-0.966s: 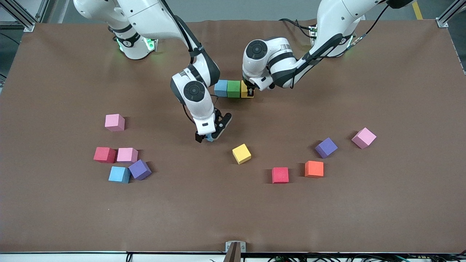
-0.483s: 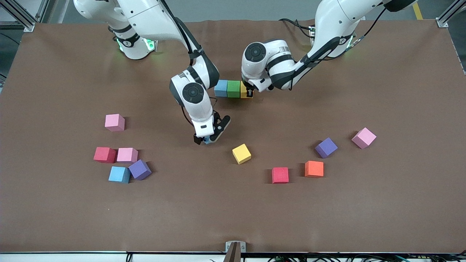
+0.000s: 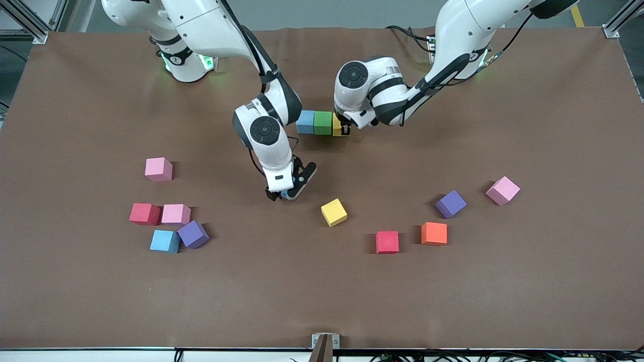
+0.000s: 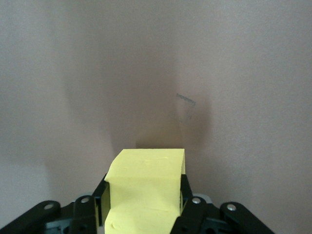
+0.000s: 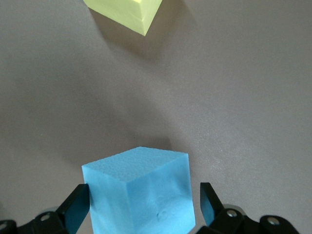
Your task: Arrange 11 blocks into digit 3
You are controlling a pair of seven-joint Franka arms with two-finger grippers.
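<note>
Left wrist view, left hand (image 4: 146,195) pinching yellow block (image 4: 146,183).

Two arms with glossy white shells are seen, their joints marked by dark grey bands and round black caps with concentric rings. Green light is given off at the base of the right arm (image 3: 183,60), and a fainter green glow at the base of the left arm (image 3: 460,55). Black cables are routed along both arms (loosely looped near the wrists). Each end effector is black: the left end effector (image 4: 144,207) shows silver screws in its angular mounts, and the right end effector (image 5: 141,207) carries the same screws beside flat black fingers (image 5: 78,207).
</note>
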